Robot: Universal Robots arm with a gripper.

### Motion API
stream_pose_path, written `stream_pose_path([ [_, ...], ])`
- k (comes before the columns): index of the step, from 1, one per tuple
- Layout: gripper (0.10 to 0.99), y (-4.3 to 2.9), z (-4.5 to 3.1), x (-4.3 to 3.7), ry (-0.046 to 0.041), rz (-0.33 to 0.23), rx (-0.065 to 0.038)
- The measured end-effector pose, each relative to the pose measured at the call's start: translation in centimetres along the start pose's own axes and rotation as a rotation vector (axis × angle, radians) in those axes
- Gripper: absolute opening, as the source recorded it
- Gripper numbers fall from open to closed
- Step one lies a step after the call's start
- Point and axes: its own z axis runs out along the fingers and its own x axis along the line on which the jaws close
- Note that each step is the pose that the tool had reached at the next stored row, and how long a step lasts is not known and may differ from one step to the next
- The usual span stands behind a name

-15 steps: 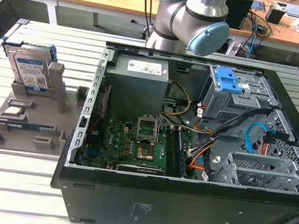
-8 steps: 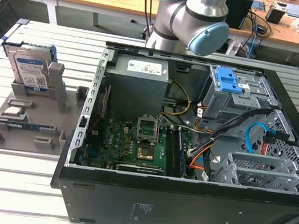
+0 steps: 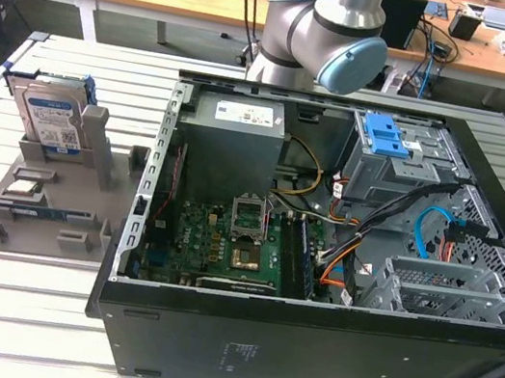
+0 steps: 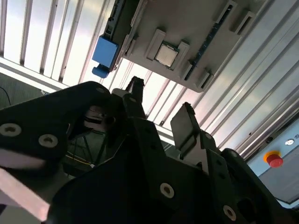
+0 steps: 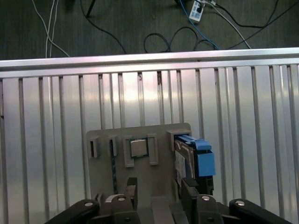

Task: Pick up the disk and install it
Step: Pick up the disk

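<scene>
The disk, a silver drive with a white-and-blue label in a blue carrier, stands on edge in a slot of the grey fixture plate on the exterior view's left. In the first wrist view the disk is just beyond one finger of my gripper. The gripper is open with nothing between its fingers. In the second wrist view the gripper hovers apart from the fixture plate, and the disk's blue carrier shows at the plate's edge.
An open computer case lies beside the fixture, with a grey power-supply box and a drive bay under a blue latch. The fixture also holds a processor chip. The arm's elbow hangs above the case's far side. A red stop button sits at the table's edge.
</scene>
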Motion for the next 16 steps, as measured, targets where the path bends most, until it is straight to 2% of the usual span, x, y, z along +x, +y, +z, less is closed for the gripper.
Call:
stream_pose_path([
  [1,0.596,0.00,0.00,0.00,0.0000,0.000,0.000],
  [3,0.596,0.00,0.00,0.00,0.0000,0.000,0.000],
  [4,0.663,0.00,0.00,0.00,0.0000,0.000,0.000],
  [6,0.663,0.00,0.00,0.00,0.0000,0.000,0.000],
  [7,0.663,0.00,0.00,0.00,-0.0031,0.000,0.000],
  [8,0.663,0.00,0.00,-0.01,-0.0117,-0.001,-0.001],
  [9,0.663,0.00,0.00,-0.01,-0.0139,-0.001,-0.001],
  [16,0.663,-0.01,0.01,-0.12,-0.0144,-0.001,-0.001],
])
